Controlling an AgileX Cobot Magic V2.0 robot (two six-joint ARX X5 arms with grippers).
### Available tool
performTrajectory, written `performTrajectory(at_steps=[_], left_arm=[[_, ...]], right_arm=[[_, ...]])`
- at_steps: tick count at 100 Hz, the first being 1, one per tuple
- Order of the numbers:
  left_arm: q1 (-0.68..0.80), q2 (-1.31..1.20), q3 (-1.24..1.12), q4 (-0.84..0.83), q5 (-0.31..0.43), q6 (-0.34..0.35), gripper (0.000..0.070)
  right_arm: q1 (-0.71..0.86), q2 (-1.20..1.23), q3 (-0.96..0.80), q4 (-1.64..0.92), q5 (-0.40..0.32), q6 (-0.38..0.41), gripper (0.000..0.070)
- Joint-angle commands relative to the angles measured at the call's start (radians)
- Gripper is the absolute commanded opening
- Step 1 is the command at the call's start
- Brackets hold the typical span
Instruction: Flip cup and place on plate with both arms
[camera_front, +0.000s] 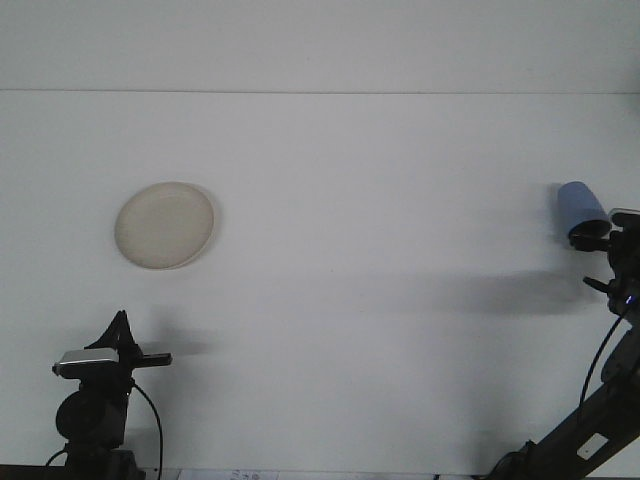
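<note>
The left gripper (150, 357) sits parked at the near edge of the table (380, 200), well to the left of the cup and nearer the camera than the plate (165, 224); whether its fingers are open or shut cannot be told from here. The plate, a round cream dish lying bare, is far to the left of the cup.

The cup (579, 207) is pale blue and lies on its side at the far right of the table, its dark mouth turned toward the camera. The right gripper (612, 240) hangs just beside that mouth, on the near side of the cup, seemingly touching the rim; I cannot tell how its fingers stand.

I judge step 1 to be in hand: reaching for the cup. Next it calls for a firm hold on the cup, then a lift and a turn upright.
</note>
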Motion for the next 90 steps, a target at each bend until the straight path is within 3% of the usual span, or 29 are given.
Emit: performTrajectory(at_steps=[1,20,42,65,80,90], left_arm=[[0.0,-0.001,-0.019,0.014,-0.005,0.013,0.0013],[0.0,-0.001,-0.019,0.014,-0.005,0.013,0.0013],[0.0,-0.001,-0.019,0.014,-0.005,0.013,0.0013],[0.0,-0.001,-0.019,0.014,-0.005,0.013,0.0013],[0.0,-0.001,-0.019,0.014,-0.005,0.013,0.0013],[0.0,-0.001,-0.019,0.014,-0.005,0.013,0.0013]], right_arm=[[-0.005,0.049,0.022,0.053,-0.01,-0.004,0.0508],[0.0,0.108,0.027,0.191,-0.092,-0.003,0.0251],[0.009,0.122,0.027,0.222,-0.113,0.013,0.0039],[0.014,0.032,0.027,0.168,-0.181,0.211,0.0006],[0.026,-0.116,0.027,-0.018,-0.195,0.245,0.0006],[0.051,-0.232,0.027,-0.174,-0.147,0.256,0.0006]])
